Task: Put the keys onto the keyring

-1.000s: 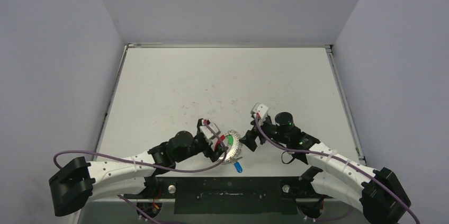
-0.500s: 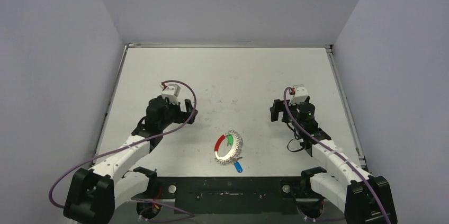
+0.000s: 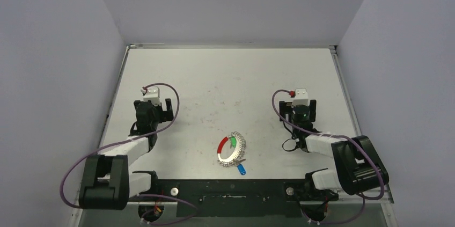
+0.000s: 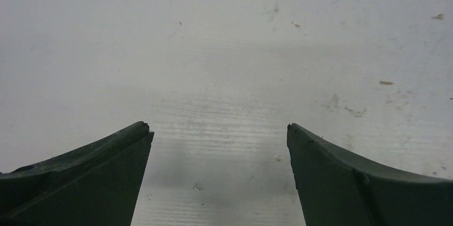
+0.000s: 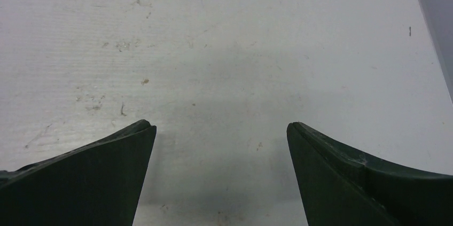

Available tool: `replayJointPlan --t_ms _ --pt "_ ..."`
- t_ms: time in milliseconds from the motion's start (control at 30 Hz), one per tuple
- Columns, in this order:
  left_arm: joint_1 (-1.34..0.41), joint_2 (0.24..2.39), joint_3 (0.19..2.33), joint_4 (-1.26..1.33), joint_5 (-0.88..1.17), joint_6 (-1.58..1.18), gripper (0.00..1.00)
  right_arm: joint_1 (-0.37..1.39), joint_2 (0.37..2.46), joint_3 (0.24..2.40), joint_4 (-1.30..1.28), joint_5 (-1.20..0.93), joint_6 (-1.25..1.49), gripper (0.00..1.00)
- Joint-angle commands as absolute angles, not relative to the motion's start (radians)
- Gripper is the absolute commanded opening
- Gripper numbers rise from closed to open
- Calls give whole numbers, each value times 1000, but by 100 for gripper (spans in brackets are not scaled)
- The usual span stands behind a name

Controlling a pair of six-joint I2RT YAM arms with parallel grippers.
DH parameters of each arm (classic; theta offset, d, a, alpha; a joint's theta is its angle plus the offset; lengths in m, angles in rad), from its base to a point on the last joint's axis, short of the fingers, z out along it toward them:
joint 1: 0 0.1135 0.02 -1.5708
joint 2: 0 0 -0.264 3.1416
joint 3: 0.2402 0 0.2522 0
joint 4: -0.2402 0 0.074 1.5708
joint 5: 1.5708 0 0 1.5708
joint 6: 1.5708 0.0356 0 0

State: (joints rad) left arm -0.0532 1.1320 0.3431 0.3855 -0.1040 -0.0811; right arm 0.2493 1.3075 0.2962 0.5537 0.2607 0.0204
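Note:
The keyring (image 3: 232, 151), a silvery coil with a red sleeve (image 3: 221, 145), lies flat on the table near its front edge, between the two arms. A green key head (image 3: 233, 142) sits on the ring's far arc, and a blue key head (image 3: 242, 169) pokes out just beyond its near edge. Whether either key is threaded on the coil I cannot tell. My left gripper (image 3: 154, 110) (image 4: 217, 127) hangs open over bare table, well left of the ring. Well to the right, my right gripper (image 3: 299, 111) (image 5: 220, 124) is open too, with nothing between its fingers. Neither wrist view shows ring or keys.
The white table (image 3: 230, 77) carries faint scuff marks and is walled by grey panels on three sides. Both arms reach out over the table, purple cables (image 3: 161, 130) looping beside them. The table's right edge (image 5: 432, 49) shows in the right wrist view.
Both grippers have opened a little wider and pulled away from the keyring to either side, farther from the table's front edge. The ring and keys stay where they were.

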Motion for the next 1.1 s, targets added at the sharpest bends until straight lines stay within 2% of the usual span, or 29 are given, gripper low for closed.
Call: replayJointPlan --t_ms 0,100,200,367,433,1067 --pt "-25 1304 326 715 -126 -5 97 246 1389 327 797 336 -33 100" --pt "-7 1454 301 954 -88 40 97 245 1438 353 815 346 -65 100" --pt "75 1605 314 1060 -27 8 97 236 1518 317 974 360 -78 100" --pt "84 1610 345 997 0 15 97 188 1628 346 1029 380 -19 100" --pt "84 1601 367 931 -12 6 97 160 1612 379 930 339 -1 100" --pt "81 1613 365 953 -26 6 97 127 1623 402 905 279 25 100"
